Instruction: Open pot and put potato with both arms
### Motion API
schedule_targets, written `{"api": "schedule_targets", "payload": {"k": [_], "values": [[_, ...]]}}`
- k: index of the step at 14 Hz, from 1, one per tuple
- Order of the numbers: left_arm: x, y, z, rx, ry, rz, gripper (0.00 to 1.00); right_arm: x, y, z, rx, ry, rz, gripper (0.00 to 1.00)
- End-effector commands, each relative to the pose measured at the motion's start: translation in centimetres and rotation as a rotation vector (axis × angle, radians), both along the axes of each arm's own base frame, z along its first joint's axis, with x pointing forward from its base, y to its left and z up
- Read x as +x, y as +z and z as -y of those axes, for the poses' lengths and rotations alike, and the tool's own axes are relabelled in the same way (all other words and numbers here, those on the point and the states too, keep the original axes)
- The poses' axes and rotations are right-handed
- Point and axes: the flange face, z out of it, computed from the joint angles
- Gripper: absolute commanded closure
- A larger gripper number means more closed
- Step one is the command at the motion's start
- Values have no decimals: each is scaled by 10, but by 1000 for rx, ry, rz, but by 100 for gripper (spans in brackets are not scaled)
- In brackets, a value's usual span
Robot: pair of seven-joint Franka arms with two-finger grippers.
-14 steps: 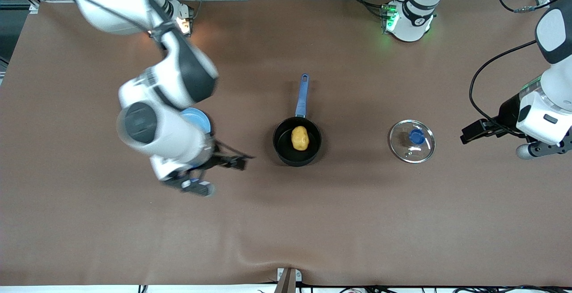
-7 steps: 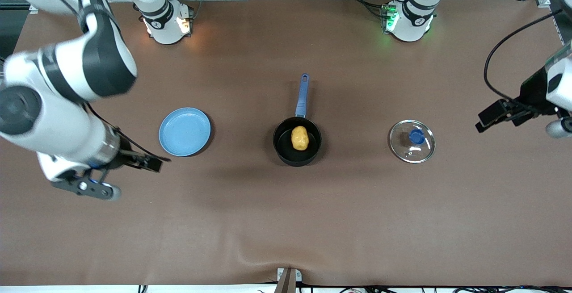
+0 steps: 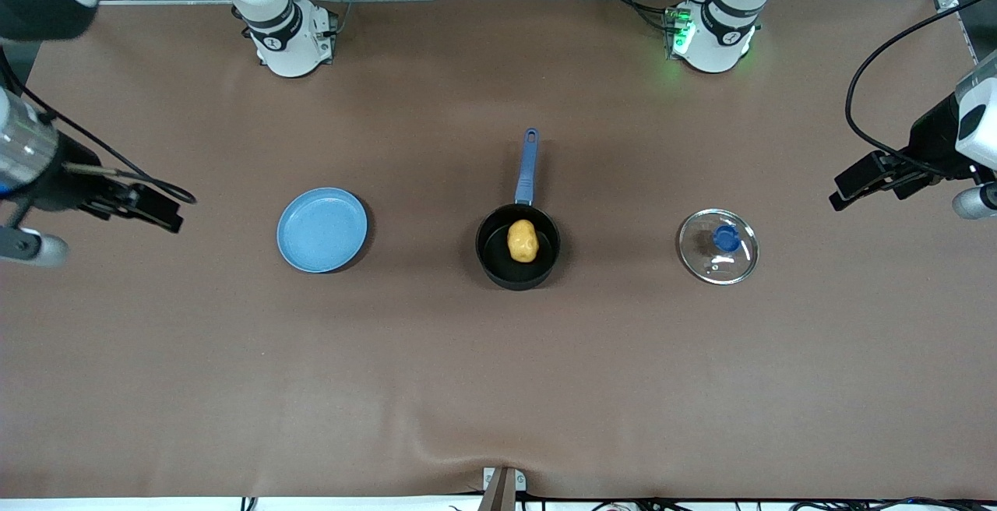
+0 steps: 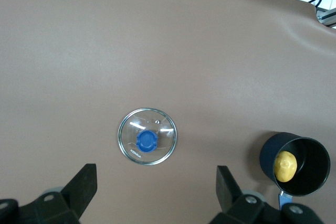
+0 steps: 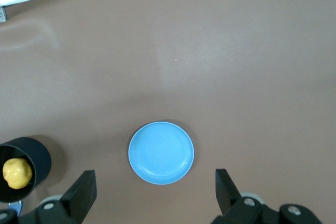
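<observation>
The pot (image 3: 518,246) holds the potato (image 3: 523,241), its blue handle (image 3: 527,167) pointing away from the front camera; the lid (image 3: 717,246) lies apart; left end effector (image 4: 156,191) and right end effector (image 5: 156,190) are both spread wide, holding nothing

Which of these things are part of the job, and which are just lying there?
Part of the job: pot, potato inside it, lid beside it, open left gripper, open right gripper.
Just lying there: plate.
</observation>
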Motion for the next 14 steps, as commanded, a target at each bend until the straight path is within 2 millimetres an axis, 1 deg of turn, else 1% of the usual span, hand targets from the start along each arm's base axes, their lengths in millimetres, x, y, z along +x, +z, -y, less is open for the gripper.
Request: {"api": "schedule_targets", "payload": {"k": [1,2,3,4,7,11,12,14], "values": [[-5,3,0,-15,13,-3,0,-72,-16,13,-15,-1,13,0],[-5,3,0,-15,13,-3,0,-86,-18,13,-22,24,10,0],[-5,3,0,-15,13,-3,0,-93,-19,8,-24,36,2,0],[-5,3,0,-15,13,-1,0,-94,-18,9,-29,40,-3,0],[-5,3,0,-15,13,-3,0,-91,-7,13,-40,150,15,0],[-5,3,0,-15,13,-1,0,-90,8,18,-38,158,45,0],[-5,3,0,-15,13,-1,0,-90,7,23,-37,152,37,0],[-4,2,0,-15,13,-1,0,-93,3,23,-38,168,2,0]]}}
